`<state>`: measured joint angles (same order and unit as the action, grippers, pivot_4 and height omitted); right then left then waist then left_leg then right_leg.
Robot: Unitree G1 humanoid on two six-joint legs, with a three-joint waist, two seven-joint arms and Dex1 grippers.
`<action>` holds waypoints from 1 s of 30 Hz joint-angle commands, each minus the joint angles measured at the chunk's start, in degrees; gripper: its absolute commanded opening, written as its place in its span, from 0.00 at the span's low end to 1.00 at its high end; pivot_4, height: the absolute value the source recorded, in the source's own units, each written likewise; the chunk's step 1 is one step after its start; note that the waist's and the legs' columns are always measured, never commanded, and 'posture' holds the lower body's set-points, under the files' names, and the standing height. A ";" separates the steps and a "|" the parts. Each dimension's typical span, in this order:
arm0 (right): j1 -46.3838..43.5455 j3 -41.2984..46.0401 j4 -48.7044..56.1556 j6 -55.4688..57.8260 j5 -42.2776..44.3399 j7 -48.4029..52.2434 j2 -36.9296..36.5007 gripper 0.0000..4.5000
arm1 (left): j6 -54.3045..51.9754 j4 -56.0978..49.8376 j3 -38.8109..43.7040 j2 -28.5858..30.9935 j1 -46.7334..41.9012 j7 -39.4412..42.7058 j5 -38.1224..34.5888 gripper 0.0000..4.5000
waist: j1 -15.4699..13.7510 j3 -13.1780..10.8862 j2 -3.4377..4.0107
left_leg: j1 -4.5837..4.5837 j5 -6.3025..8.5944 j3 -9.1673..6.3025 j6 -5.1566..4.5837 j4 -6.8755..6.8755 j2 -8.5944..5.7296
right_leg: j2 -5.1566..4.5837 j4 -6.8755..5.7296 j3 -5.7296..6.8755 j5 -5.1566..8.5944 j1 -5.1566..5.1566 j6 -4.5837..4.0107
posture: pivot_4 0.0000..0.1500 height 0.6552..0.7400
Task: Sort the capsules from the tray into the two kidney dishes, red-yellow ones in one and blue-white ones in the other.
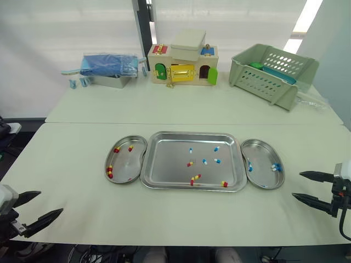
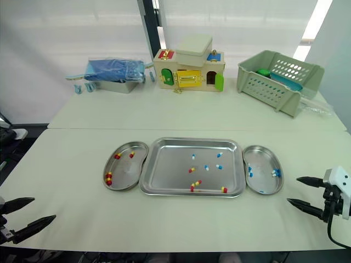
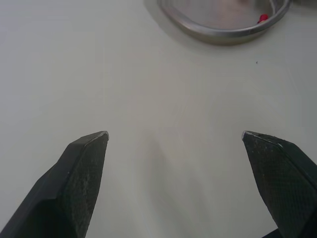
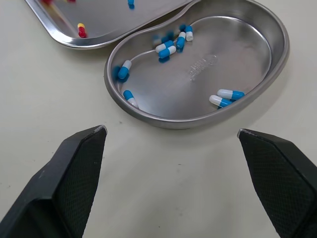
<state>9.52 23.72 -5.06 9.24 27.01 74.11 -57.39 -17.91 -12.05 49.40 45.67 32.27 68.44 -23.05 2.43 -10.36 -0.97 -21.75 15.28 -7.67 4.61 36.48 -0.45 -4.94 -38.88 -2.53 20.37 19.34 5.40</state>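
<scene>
Near the front edge of the white table (image 1: 71, 164), the left gripper (image 1: 49, 201) hovers just over the bare top. Its two black fingers (image 3: 84, 168) are spread wide apart and hold nothing. Over on the other side, the right gripper (image 1: 296, 185) is just as wide open. It is empty too and touches nothing. Its tips point toward the right kidney dish (image 1: 263, 174), which sits near them.

A bit farther back, three shiny metal things sit in a row. The big flat tray (image 1: 170, 164) is in the middle. Little red-yellow capsules (image 1: 195, 178) and blue-white capsules (image 1: 217, 161) lie spread out in it, a few of each. The left kidney dish (image 1: 127, 164) is bean shaped and sits tight against the tray's left side. It has a few red-yellow ones in it. The right kidney dish sits tight against the tray's right side and has several blue-white ones in it.

Far back on the table are a blue bag (image 1: 107, 64) in a metal box, a toy house (image 1: 184, 66) with coloured doors, and a pale green basket (image 1: 271, 68).

The capsules are tiny, and some lie so close together that they are hard to count. From the left wrist, the left dish is cut off, with just its curved rim and one red bit to see. Something green and blue lies in the basket, but it is hard to tell what it is.
</scene>
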 commanded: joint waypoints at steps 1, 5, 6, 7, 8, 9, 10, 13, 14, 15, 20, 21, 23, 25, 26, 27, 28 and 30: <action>-1.52 1.02 -0.49 -0.23 0.05 1.76 -1.72 1.00 | 2.98 -3.05 0.05 -0.38 1.75 2.60 -2.24 0.99 | -0.03 0.00 0.00 | 0.00 0.00 -0.01 0.00 0.00 0.00 | 0.00 0.00 0.01 0.00 0.00 0.00 | 1.00 1.00; -0.78 1.98 0.97 0.51 0.79 2.40 -1.57 1.00 | 3.16 -3.89 -0.56 -0.67 1.37 2.77 -3.94 0.99 | -0.08 0.00 0.01 | 0.00 0.00 -0.02 0.00 0.00 -0.01 | 0.00 0.00 0.02 0.00 -0.01 0.00 | 1.00 1.00; 1.22 2.69 3.29 0.58 1.32 2.47 -0.70 1.00 | -0.88 -4.98 -1.40 0.53 0.38 1.29 -5.17 0.99 | -0.11 0.00 0.00 | -0.01 0.00 -0.01 0.00 0.00 -0.01 | 0.00 0.02 0.02 0.00 -0.01 0.00 | 1.00 1.00; 3.39 3.18 5.96 0.92 1.94 2.32 0.36 1.00 | -3.95 -6.17 -2.62 1.45 -1.86 -0.58 -6.70 0.99 | -0.23 0.01 0.01 | -0.02 0.00 -0.01 0.00 0.00 -0.02 | 0.00 0.02 0.02 0.00 -0.01 0.00 | 1.00 1.00; 5.94 3.59 8.99 1.47 2.85 1.94 1.81 1.00 | -6.69 -7.49 -4.58 2.51 -5.13 -2.46 -8.45 0.99 | -0.62 0.01 0.01 | -0.03 0.00 -0.04 0.00 0.00 -0.02 | 0.00 0.02 0.04 0.00 -0.01 0.00 | 1.00 1.00; 7.97 3.80 11.38 1.78 3.37 1.41 3.04 1.00 | -8.60 -8.37 -6.19 3.33 -7.85 -3.79 -9.69 0.99 | -1.15 0.01 0.01 | -0.04 0.00 -0.09 0.00 0.00 -0.01 | 0.00 0.02 0.10 0.00 -0.02 0.00 | 1.00 1.00; 9.73 3.81 13.59 1.41 3.70 0.71 4.74 1.00 | -10.56 -9.27 -8.42 4.37 -10.72 -4.90 -10.53 0.99 | -1.20 0.02 -0.02 | -0.04 0.00 -0.21 0.00 0.02 0.00 | 0.00 0.00 0.21 0.00 -0.07 0.00 | 1.00 1.00; 13.58 3.07 18.74 0.15 3.54 -1.12 8.93 1.00 | -16.17 -11.45 -16.46 7.48 -18.39 -7.42 -11.37 0.99 | -1.05 0.04 -0.05 | -0.04 0.00 -0.16 0.00 0.06 -0.01 | 0.01 0.00 0.16 0.00 -0.10 0.01 | 1.00 1.00; 14.59 2.73 20.76 0.22 3.75 -2.01 10.26 1.00 | -17.77 -11.84 -19.86 8.47 -21.05 -7.89 -11.36 0.99 | -0.81 0.04 -0.03 | -0.03 0.00 -0.11 0.01 0.06 -0.03 | 0.00 0.01 0.11 0.00 -0.09 0.01 | 1.00 1.00; 15.67 2.30 22.87 0.26 3.92 -2.73 11.48 1.00 | -19.51 -12.21 -23.84 9.37 -23.89 -8.30 -11.19 0.99 | -0.63 0.05 0.01 | -0.03 0.00 -0.08 0.01 0.05 -0.03 | -0.01 0.02 0.09 0.00 -0.09 0.01 | 1.00 1.00; 18.84 -0.01 29.92 0.55 3.47 -5.84 14.77 1.00 | -21.96 -11.10 -37.39 8.63 -36.67 -9.89 -9.81 0.99 | 0.67 0.05 0.08 | 0.07 0.00 -0.06 0.02 -0.02 0.02 | 0.06 -0.07 0.04 0.00 -0.06 0.01 | 1.00 1.00; 19.23 -0.41 30.90 0.65 3.30 -6.55 15.10 1.00 | -22.06 -10.63 -39.06 8.48 -38.47 -10.00 -9.44 0.99 | 0.67 0.05 0.08 | 0.07 0.00 -0.06 0.01 -0.02 0.03 | 0.07 -0.08 0.04 0.00 -0.05 0.01 | 1.00 1.00; 19.87 -1.37 32.69 0.99 3.09 -8.05 15.89 1.00 | -21.02 -9.33 -43.51 7.63 -42.40 -9.84 -7.58 0.99 | 0.60 0.05 0.08 | 0.04 0.00 -0.09 0.02 0.00 0.03 | 0.08 -0.07 0.06 0.00 -0.04 0.00 | 1.00 1.00; 20.10 -2.34 34.36 1.58 3.01 -9.67 16.42 1.00 | -19.42 -8.27 -47.40 6.82 -45.45 -9.46 -5.45 0.99 | 0.43 0.05 0.08 | 0.03 0.00 -0.09 0.02 0.03 0.02 | 0.08 -0.06 0.05 0.00 -0.05 0.01 | 1.00 1.00; 19.97 -2.75 35.00 1.85 2.98 -10.64 16.66 1.00 | -19.23 -7.96 -49.07 6.35 -46.89 -9.24 -4.79 0.99 | 0.36 0.05 0.08 | 0.03 0.00 -0.08 0.02 0.03 0.01 | 0.08 -0.06 0.05 0.00 -0.05 0.01 | 1.00 1.00; 19.69 -3.15 35.60 2.20 3.04 -11.72 16.97 1.00 | -18.89 -7.52 -50.79 5.86 -48.38 -9.03 -3.89 0.99 | 0.30 0.04 0.06 | 0.02 0.00 -0.08 0.02 0.04 0.01 | 0.08 -0.06 0.05 0.00 -0.05 0.01 | 1.00 1.00; 19.55 -3.59 36.10 2.47 3.01 -12.57 17.17 1.00 | -18.30 -6.82 -52.53 5.30 -49.81 -8.99 -2.62 0.99 | 0.19 0.04 0.06 | 0.01 0.00 -0.09 0.02 0.04 0.01 | 0.08 -0.06 0.06 0.00 -0.04 0.01 | 1.00 1.00; 19.28 -4.57 37.04 3.04 2.89 -14.24 17.72 1.00 | -16.33 -4.64 -55.92 4.00 -52.53 -9.15 0.55 0.99 | 0.10 0.04 0.06 | -0.01 0.00 -0.10 0.02 0.07 0.01 | 0.08 -0.06 0.07 0.00 -0.04 0.01 | 1.00 1.00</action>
<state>28.72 19.33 29.78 11.97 29.91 61.26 -39.94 -36.36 -17.34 -4.96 50.05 -18.73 59.36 -24.95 2.53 -10.32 -0.91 -21.76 15.28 -7.77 4.62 36.56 -0.45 -4.86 -38.94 -2.47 20.37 19.29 5.41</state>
